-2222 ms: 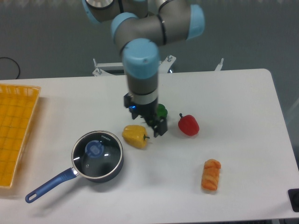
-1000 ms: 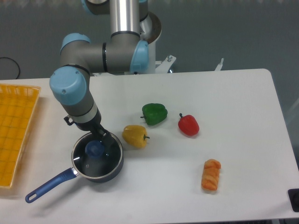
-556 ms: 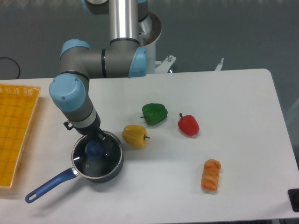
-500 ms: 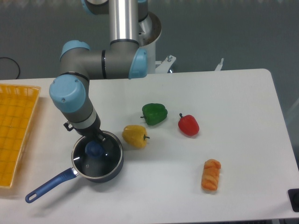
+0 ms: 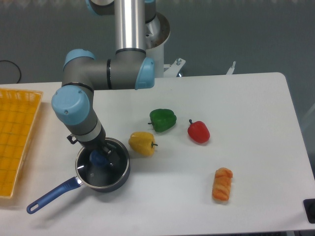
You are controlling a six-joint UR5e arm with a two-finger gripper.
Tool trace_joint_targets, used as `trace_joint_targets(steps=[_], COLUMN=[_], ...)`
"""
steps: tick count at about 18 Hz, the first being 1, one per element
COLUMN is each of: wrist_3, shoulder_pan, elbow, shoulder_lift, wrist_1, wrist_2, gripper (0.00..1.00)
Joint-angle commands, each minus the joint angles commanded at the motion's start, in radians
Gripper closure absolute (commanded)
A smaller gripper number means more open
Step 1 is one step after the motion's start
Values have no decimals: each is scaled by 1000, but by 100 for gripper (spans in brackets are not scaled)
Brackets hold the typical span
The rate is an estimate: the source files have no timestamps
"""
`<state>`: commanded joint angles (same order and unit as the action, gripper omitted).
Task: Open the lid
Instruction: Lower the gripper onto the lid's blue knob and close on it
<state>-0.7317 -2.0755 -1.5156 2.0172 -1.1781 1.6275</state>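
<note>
The lid (image 5: 109,171), a clear glass disc with a thin metal rim, lies flat on the dark saucepan (image 5: 123,173) at the table's front left. Its blue knob (image 5: 98,158) shows between the fingers of my gripper (image 5: 101,155). The gripper points down over the lid's middle, and a dark finger (image 5: 110,153) stands just right of the knob. The jaws look open around the knob, with a small gap on that side. The arm's wrist hides the far rim of the pan. The pan's blue handle (image 5: 49,195) points to the front left.
A yellow pepper (image 5: 142,143) lies just right of the pan. A green pepper (image 5: 162,119) and a red pepper (image 5: 198,131) sit further right. An orange food piece (image 5: 222,184) is at the front right. A yellow basket (image 5: 15,137) fills the left edge.
The arm swung from the peppers to the pan. In the last half second the gripper has dropped lower, so its fingers now flank the blue knob. The lid and pan have not moved.
</note>
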Motion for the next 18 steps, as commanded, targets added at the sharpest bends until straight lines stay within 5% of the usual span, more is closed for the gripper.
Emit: trace_joint_targets(steps=[18], wrist_3=[15], shoulder_pan=[8], elbow=[32], shoulder_lift=[49], wrist_1=[0], wrist_2=[0], gripper=[0])
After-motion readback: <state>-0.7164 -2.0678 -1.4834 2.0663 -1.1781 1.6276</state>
